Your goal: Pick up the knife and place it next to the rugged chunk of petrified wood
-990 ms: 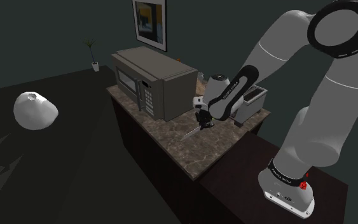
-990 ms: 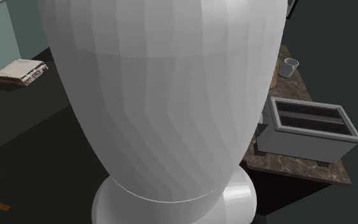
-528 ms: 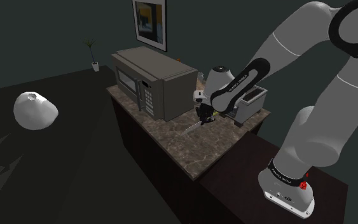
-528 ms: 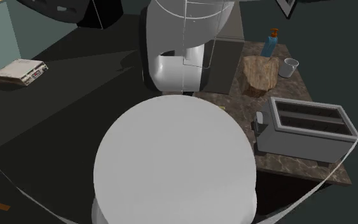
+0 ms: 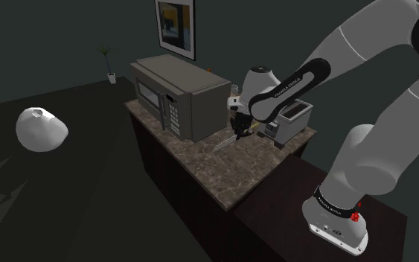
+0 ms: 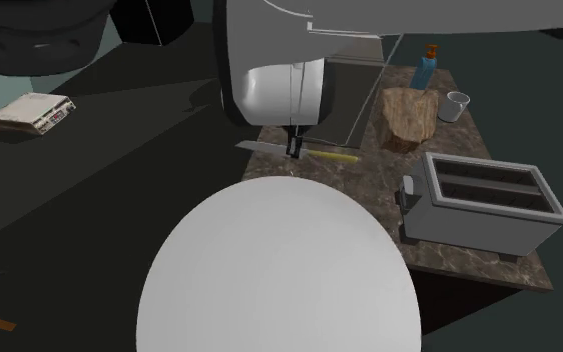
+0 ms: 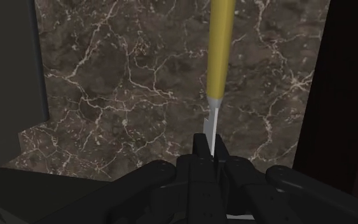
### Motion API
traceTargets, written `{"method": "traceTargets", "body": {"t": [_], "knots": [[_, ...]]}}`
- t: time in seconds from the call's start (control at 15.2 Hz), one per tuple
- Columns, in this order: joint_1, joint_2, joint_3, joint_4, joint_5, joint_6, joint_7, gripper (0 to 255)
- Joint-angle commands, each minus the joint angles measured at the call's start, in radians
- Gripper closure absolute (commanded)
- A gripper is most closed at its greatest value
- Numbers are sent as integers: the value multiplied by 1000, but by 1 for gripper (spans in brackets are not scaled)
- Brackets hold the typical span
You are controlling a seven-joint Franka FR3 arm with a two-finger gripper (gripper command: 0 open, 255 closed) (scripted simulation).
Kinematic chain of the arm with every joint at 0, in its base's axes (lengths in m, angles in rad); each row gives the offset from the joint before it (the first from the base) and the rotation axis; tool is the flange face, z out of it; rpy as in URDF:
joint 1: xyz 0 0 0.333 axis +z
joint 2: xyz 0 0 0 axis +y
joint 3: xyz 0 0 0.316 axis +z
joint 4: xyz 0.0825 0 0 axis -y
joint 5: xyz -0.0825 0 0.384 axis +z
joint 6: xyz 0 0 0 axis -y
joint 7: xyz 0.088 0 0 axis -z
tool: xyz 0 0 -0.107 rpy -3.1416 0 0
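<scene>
Carried onward, the level knife [image 6: 269, 148] (handle toward the petrified wood [image 6: 409, 118]) sits blade-pinched in the claw [image 6: 295, 150].

The knife [image 7: 216, 75] has a yellow handle and grey blade; the counter [image 7: 126, 83] is dark, white-veined stone.

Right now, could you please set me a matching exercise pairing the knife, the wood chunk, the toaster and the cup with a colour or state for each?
Column one:
1. knife
2. wood chunk
3. toaster
4. cup

Column two:
A. white
B. grey, two slots on top
C. brown and rough
D. clasped by the gripper

Pairs: 1-D, 2-C, 3-B, 4-A.
</scene>
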Motion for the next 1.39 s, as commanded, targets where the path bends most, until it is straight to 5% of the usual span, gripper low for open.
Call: {"method": "traceTargets", "body": {"t": [0.0,0.53,1.32], "knots": [[-2,-30,3,4,-5,-35,4,255],[-44,91,-131,152,67,-58,-235,255],[-170,396,-235,521,318,-165,-644,255]]}}
